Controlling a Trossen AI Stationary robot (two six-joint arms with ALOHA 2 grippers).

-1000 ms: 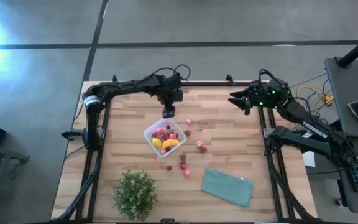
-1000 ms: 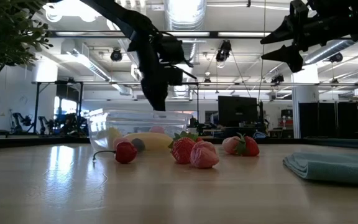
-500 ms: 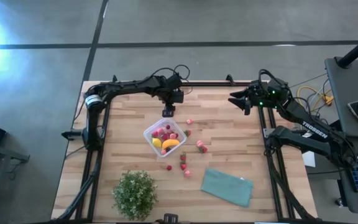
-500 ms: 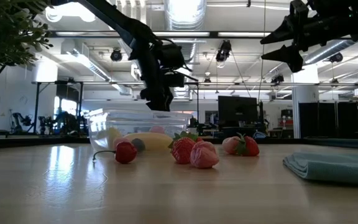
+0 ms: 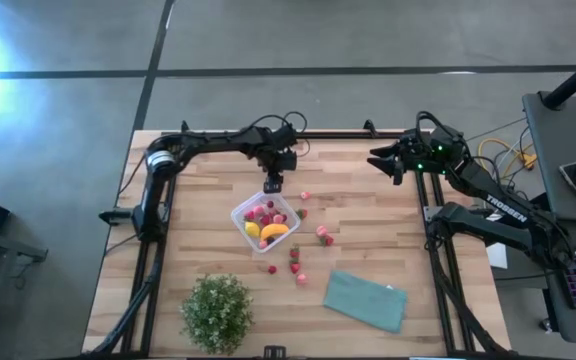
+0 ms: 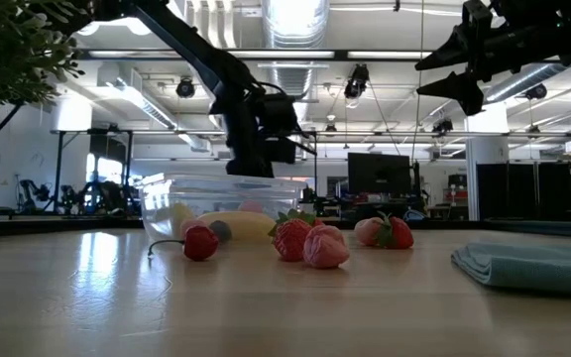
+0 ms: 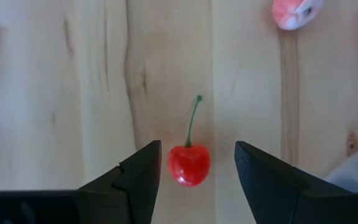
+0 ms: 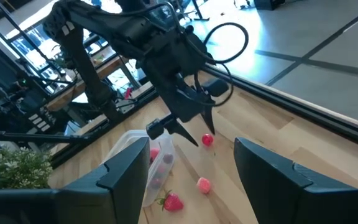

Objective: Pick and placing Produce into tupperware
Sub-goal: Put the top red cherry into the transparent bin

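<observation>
The left gripper [image 5: 272, 183] hangs above the wooden table [image 5: 208, 190] with its two dark fingers [image 7: 129, 180] parted to a moderate gap and nothing between them; in the left wrist view a small red cherry [image 7: 189, 163] with a green stem lies on the bare wood below, framed by that gap but not touched. Just beside the gripper, on its near side toward the table's middle, sits the clear tupperware [image 5: 265, 219], already holding a yellow banana [image 5: 274, 231], a yellow round fruit [image 5: 252, 230] and several red berries [image 5: 261, 211]. A pink strawberry [image 5: 306, 195] lies on the wood a little to the gripper's right. Beyond the container, more loose strawberries [image 5: 323, 236] are scattered on the table, some close to its rim and others farther toward the front edge. Farther out still are a folded teal cloth [image 5: 366, 299] and a green potted plant [image 5: 217, 311], both near the front edge. The right gripper [image 5: 384, 163] waits raised well apart at the table's far right corner, its fingers standing open and empty.
</observation>
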